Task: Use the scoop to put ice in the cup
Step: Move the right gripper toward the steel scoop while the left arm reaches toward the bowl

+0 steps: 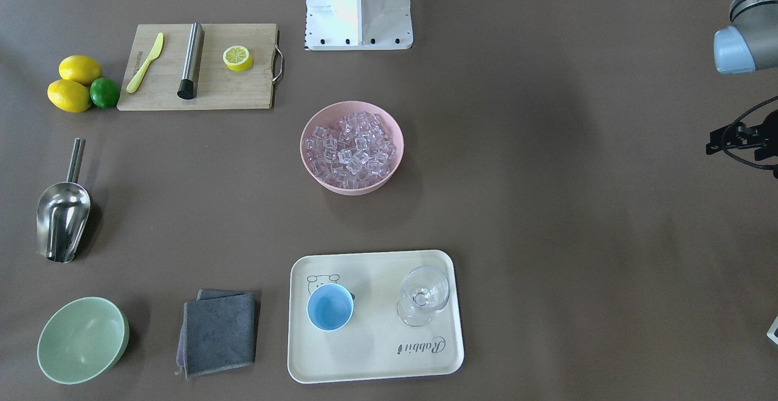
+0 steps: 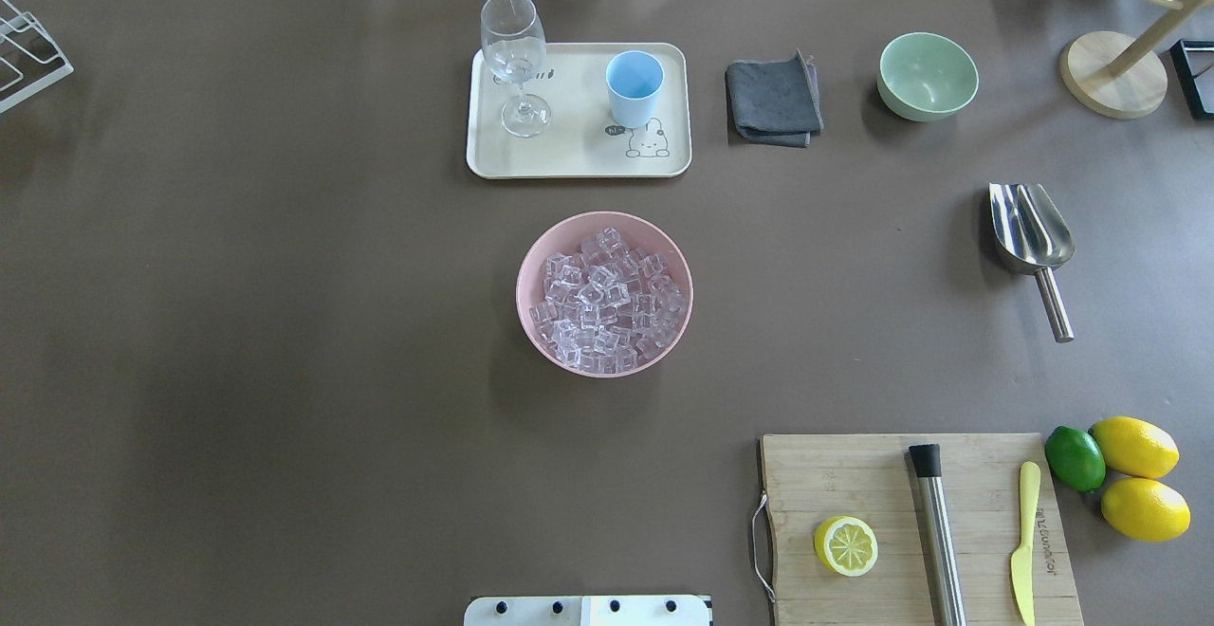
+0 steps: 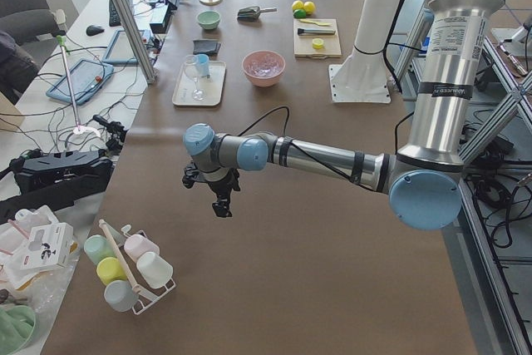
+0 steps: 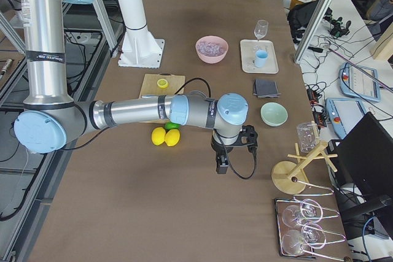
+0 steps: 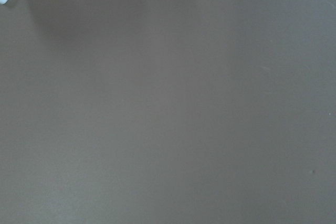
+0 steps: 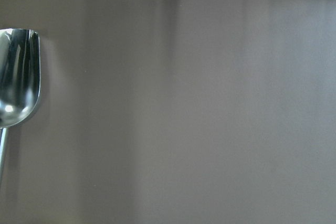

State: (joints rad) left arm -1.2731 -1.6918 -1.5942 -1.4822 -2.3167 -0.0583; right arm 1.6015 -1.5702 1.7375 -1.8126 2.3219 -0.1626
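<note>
While scoop (image 2: 1029, 228) lies flat (trough up), jaws clear of it.

Light even & soft, from above; table (image 2: 285, 322) matte, no glare. Faint soft-edged shadows by bowl (image 1: 355, 189) & scoop (image 1: 61, 219). Hot highlights on scoop steel, small glints on ice (image 2: 607, 299). Fixed views sharp. Wrist views dimmer, flat, a bit soft; right one w/ vague vertical shadow bands.

Lt-blue cup (image 2: 634, 87); clear ice (image 2: 607, 299); pink bowl (image 2: 524, 296); shiny steel scoop (image 2: 1029, 228); brown table (image 2: 285, 322).
</note>
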